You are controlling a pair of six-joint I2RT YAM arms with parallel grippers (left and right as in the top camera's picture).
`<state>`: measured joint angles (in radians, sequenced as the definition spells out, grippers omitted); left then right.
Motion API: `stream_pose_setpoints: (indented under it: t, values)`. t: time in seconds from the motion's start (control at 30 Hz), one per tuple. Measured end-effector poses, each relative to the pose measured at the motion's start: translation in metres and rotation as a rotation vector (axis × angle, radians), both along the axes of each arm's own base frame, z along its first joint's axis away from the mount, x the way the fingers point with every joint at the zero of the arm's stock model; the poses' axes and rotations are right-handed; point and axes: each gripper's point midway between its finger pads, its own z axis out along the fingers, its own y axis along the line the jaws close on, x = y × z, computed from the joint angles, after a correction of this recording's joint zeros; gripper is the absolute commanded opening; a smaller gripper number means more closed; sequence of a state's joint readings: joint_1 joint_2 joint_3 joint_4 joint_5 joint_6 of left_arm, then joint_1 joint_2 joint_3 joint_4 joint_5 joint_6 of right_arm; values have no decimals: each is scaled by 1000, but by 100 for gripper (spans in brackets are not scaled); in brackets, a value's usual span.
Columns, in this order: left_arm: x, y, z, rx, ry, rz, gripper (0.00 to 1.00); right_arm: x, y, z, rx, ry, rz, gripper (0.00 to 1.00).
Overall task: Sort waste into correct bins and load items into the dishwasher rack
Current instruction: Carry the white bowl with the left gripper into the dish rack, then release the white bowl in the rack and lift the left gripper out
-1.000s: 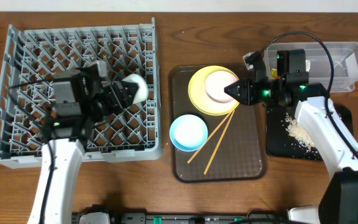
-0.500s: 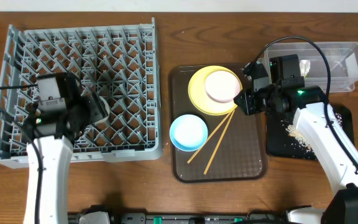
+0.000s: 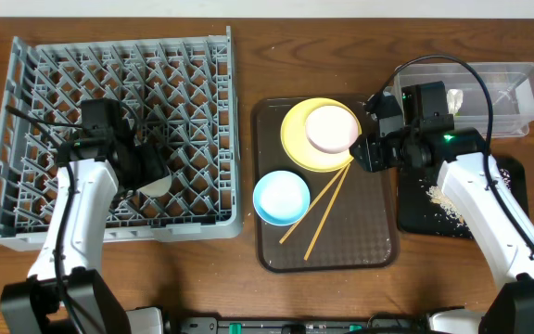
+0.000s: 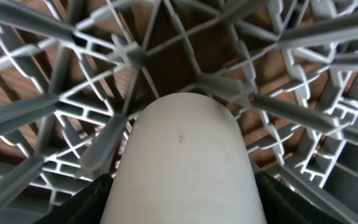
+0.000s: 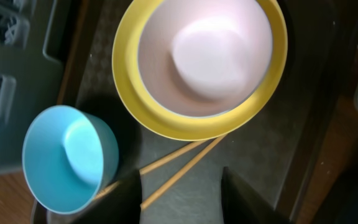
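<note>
My left gripper [image 3: 145, 172] is shut on the small white cup [image 3: 158, 184] low among the pegs of the grey dishwasher rack [image 3: 26, 213]. In the left wrist view the cup [image 4: 182, 155] fills the space between both black fingers. My right gripper [image 3: 364, 151] hangs open and holds nothing, just right of the yellow plate [image 3: 295, 153]. The plate carries the white bowl [image 3: 331, 128]. Below the open jaws in the right wrist view lie the wooden chopsticks [image 5: 185, 168], beside the light blue bowl [image 5: 67, 155] and the plate [image 5: 166, 127].
Plate, bowls and chopsticks [image 3: 327, 206] sit on a brown serving tray [image 3: 364, 246]. A clear tub [image 3: 513, 93] stands at the back right. A black tray [image 3: 420, 209] with loose rice [image 3: 448, 199] lies under my right arm.
My left arm carried the cup from the rack's right side to its lower middle part. My right gripper drew back from the white bowl and its jaws spread wider.
</note>
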<state>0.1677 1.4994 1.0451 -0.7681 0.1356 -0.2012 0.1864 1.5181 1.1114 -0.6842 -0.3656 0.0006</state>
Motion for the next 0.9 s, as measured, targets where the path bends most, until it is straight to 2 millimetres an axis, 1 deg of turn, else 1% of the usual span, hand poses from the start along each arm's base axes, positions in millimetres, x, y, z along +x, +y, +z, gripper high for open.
stream_pose_setpoints:
  t: [0.03,0.07,0.13,0.17,0.23,0.3,0.33,0.43,0.53,0.6,0.67,0.77,0.9]
  values:
    - [0,-1,-1,-4,4,-1,32,0,0,0,2,1,-1,59]
    - [0,-1,-2,-7,7,-1,38,0,0,0,2,1,1,59]
    - [0,-1,-3,-9,9,-2,41,0,1,0,2,-1,6,60]
    - [0,-1,-3,-10,9,-2,46,0,1,0,5,-1,8,64]
    - [-1,-2,-3,-13,11,-2,50,-1,2,1,8,1,7,75]
    - [-2,-2,-2,-13,12,-2,59,-1,2,1,9,-1,12,76]
    - [-2,-2,-2,-13,11,-2,61,-1,2,1,10,-1,14,77]
    - [-1,-2,4,-10,-9,-2,70,-1,2,1,11,-1,15,82]
    - [-1,-2,17,-2,-50,-4,73,-1,3,1,13,-1,16,83]
    - [-2,-2,27,3,-82,-3,72,-1,3,1,14,-1,16,83]
    - [-3,-2,32,5,-95,-3,72,-1,3,1,14,-1,16,83]
    - [-6,-3,32,4,-86,-3,72,-1,3,1,14,-1,16,83]
    - [-7,-3,26,0,-64,-3,72,-1,3,1,14,-1,16,83]
